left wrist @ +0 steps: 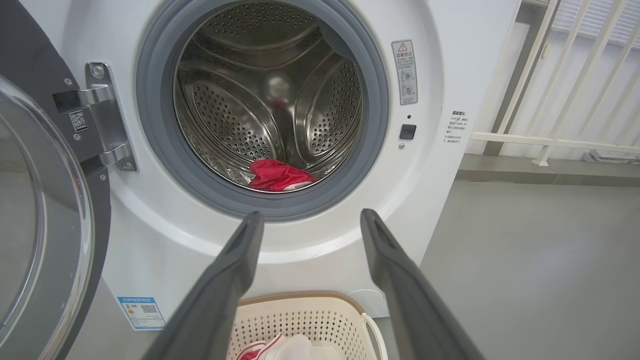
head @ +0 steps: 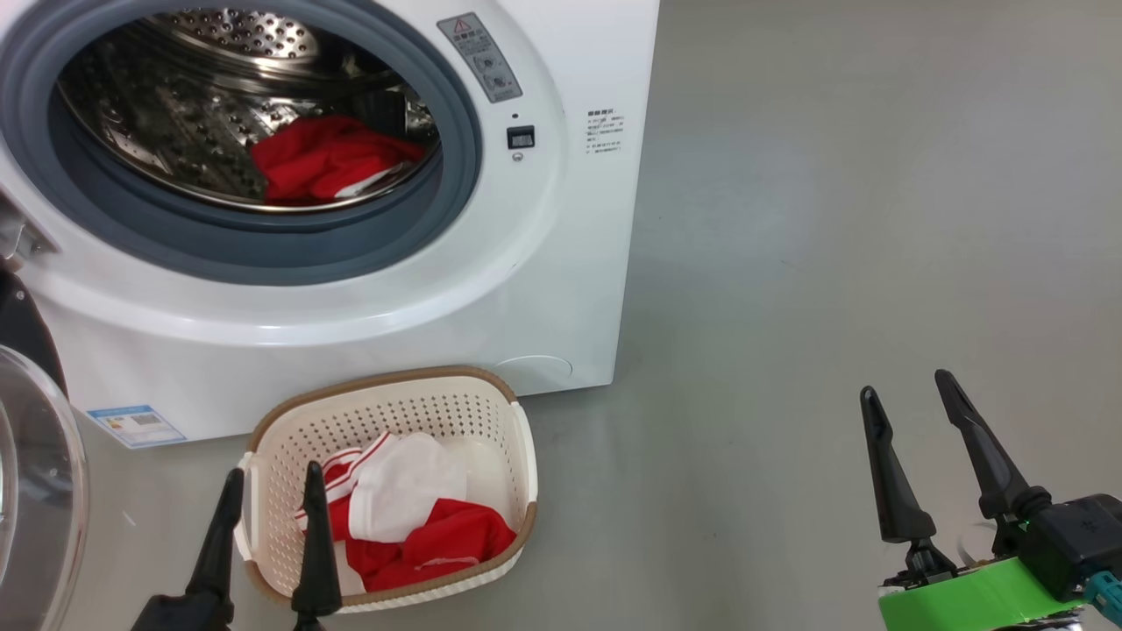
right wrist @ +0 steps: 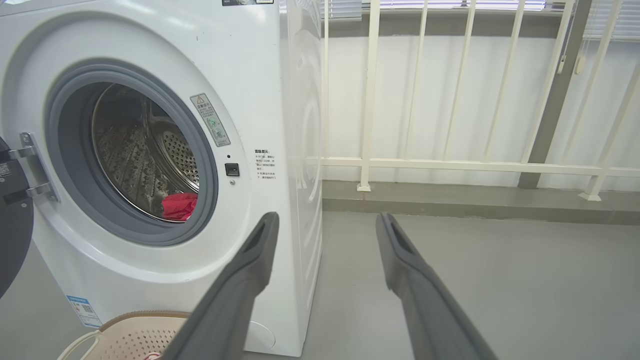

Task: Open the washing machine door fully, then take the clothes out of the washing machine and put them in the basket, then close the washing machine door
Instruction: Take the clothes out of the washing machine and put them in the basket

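The white washing machine (head: 561,263) stands with its round door (head: 35,491) swung open to the left. Red clothes (head: 329,162) lie at the bottom of the steel drum, seen also as red clothes (left wrist: 277,176) in the left wrist view. The cream basket (head: 394,416) sits on the floor in front of the machine and holds red and white clothes (head: 412,517). My left gripper (head: 273,478) is open and empty, over the basket's left edge, its fingers pointing at the drum. My right gripper (head: 905,387) is open and empty above bare floor, far right of the basket.
Grey floor (head: 833,219) stretches to the right of the machine. A cream railing (right wrist: 450,165) runs along the wall behind, beyond a low step. The open door (left wrist: 40,225) hangs on its hinge close to my left arm.
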